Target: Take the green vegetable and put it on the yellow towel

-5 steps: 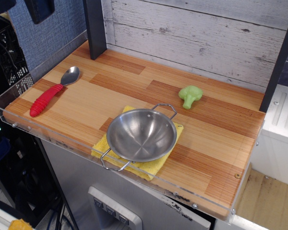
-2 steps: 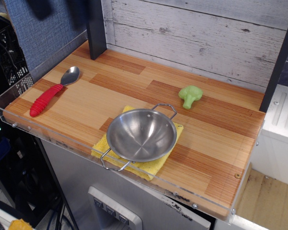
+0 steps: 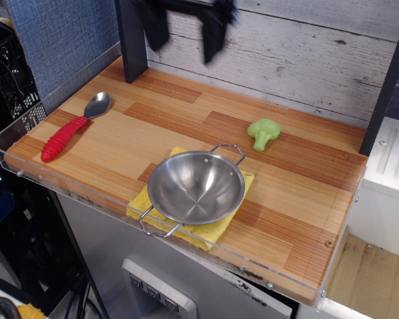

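Wooden table [image 3: 120,143] against whitewashed planks [image 3: 299,46]

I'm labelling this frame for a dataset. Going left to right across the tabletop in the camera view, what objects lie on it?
red-handled spoon → steel bowl, sitting on the yellow towel → green vegetable. The gripper hangs open above the back of the table, touching nothing.
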You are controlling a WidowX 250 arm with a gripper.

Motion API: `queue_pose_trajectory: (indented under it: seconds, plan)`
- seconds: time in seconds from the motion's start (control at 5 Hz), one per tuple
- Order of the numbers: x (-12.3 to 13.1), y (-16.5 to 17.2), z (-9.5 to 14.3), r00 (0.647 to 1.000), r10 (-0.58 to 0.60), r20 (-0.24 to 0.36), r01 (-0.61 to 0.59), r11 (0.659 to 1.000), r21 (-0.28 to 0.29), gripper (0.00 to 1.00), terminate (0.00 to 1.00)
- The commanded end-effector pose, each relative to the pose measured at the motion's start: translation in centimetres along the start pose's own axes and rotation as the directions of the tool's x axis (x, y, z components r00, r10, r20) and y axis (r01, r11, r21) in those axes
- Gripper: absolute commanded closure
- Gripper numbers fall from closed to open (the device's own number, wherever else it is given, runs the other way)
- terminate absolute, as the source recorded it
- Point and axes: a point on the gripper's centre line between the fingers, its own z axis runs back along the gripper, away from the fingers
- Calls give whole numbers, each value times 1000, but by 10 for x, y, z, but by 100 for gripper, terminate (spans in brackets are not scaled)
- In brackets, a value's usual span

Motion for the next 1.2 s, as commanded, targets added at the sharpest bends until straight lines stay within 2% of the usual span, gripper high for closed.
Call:
queue_pose_trajectory:
  seconds: [0.0, 0.2, 0.4, 0.6, 1.0]
  plan:
    - [44, -16, -13, 992, 111, 55, -112, 994, 11, 0, 0]
    - [66, -16, -30, 987, 154, 46, -153, 988, -26, 0, 0]
    - [77, -20, -52, 988, 149, 33, -148, 989, -32, 0, 0]
    - [74, -29, -67, 993, 117, 34, -116, 993, -15, 0, 0]
    - [63, -39, -84, 999, 16, 36, -18, 998, 55, 0, 0]
